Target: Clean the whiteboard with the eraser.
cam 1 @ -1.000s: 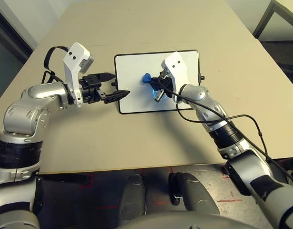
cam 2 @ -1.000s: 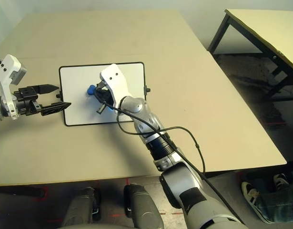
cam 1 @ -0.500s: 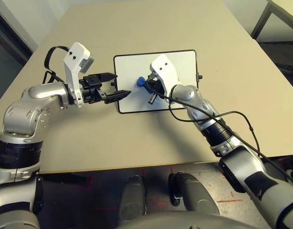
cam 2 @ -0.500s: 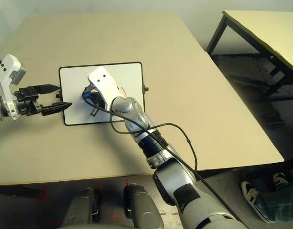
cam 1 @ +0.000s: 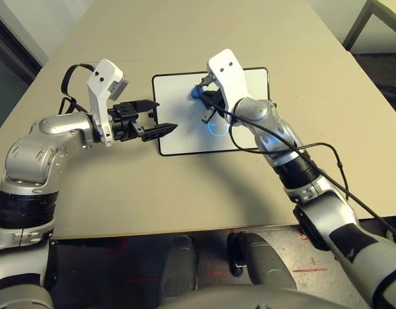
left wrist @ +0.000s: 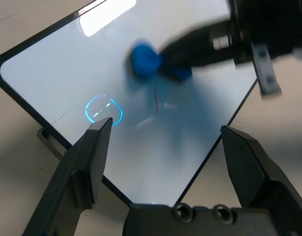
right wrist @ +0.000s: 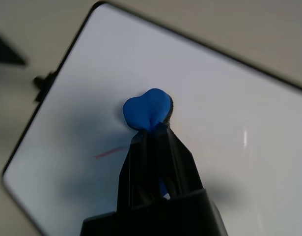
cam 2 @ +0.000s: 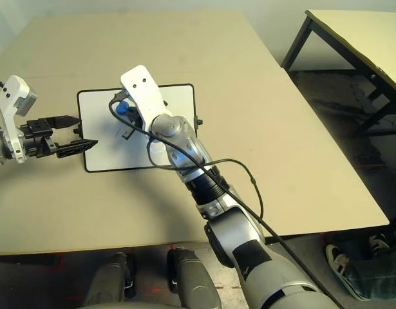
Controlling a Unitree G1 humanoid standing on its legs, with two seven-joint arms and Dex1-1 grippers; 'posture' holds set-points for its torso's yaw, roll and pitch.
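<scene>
Two grippers are over the table (cam 1: 185,193) here. The right gripper (right wrist: 151,142) has its jaws clamped tight on the blue eraser (right wrist: 147,108), holding it above the whiteboard (cam 1: 185,138) near the far edge, and a thin red stroke (right wrist: 110,152) sits on the white surface just beside it. The left gripper (left wrist: 168,147) hangs at the board's left short side, jaws spread wide apart and gripping nothing.

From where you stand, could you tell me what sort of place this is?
Probably a lab or workshop room: a plain beige table holding just a whiteboard, a second table alongside, and red tape marks on the bare floor.
</scene>
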